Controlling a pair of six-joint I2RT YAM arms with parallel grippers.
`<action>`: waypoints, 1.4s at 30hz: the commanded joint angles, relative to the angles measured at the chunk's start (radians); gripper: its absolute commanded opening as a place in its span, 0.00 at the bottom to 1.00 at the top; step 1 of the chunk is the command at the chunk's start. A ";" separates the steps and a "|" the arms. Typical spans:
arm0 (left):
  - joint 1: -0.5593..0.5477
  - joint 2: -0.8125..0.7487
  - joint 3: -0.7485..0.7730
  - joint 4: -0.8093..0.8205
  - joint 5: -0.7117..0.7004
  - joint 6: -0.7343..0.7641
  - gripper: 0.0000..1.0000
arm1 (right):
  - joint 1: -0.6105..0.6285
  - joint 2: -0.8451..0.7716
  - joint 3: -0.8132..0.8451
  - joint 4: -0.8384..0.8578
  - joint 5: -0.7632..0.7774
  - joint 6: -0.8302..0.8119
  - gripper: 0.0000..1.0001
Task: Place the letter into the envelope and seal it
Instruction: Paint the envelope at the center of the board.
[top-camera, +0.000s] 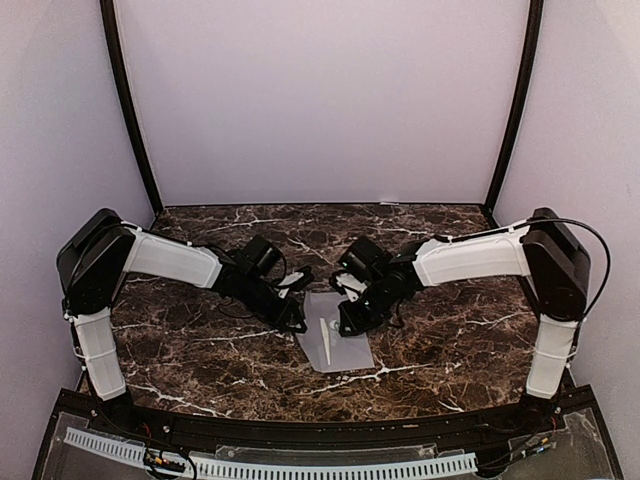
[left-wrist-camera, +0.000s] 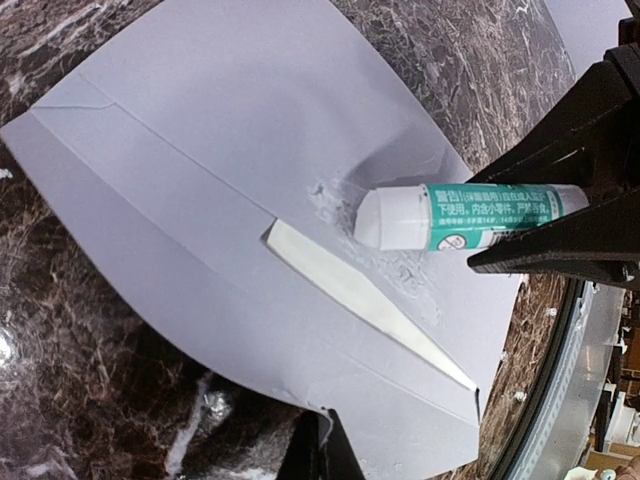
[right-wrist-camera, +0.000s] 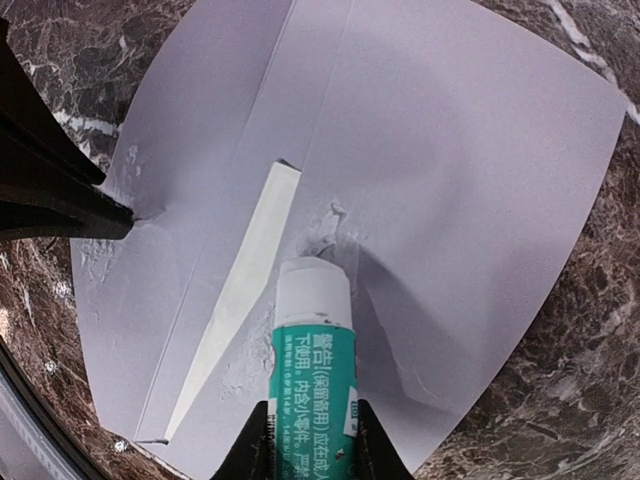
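Note:
The light-grey envelope (top-camera: 335, 345) lies flat on the marble table between both arms. A cream sliver of the letter (left-wrist-camera: 350, 290) shows in its opening (right-wrist-camera: 245, 290); the rest is hidden inside. My right gripper (right-wrist-camera: 315, 425) is shut on a teal-and-white glue stick (right-wrist-camera: 315, 340), whose white tip rests on the envelope (right-wrist-camera: 450, 150) beside wet smears. My left gripper (left-wrist-camera: 325, 445) is shut on the envelope's left edge (left-wrist-camera: 200, 150). It also shows in the right wrist view as the black left gripper (right-wrist-camera: 120, 215) at the paper's border.
The dark marble table (top-camera: 200, 350) is enclosed by lilac walls with two black corner posts (top-camera: 130, 110). A white perforated rail (top-camera: 270, 465) runs along the near edge below the arm bases.

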 joint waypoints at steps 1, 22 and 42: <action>-0.010 0.009 0.019 -0.038 0.017 0.020 0.00 | -0.024 0.047 0.013 0.001 0.058 -0.017 0.00; -0.011 -0.001 0.027 -0.051 -0.070 0.004 0.00 | 0.003 -0.014 -0.025 -0.074 -0.014 -0.029 0.00; -0.010 -0.004 0.027 -0.051 -0.073 0.007 0.00 | 0.098 -0.047 -0.070 -0.136 -0.129 -0.030 0.00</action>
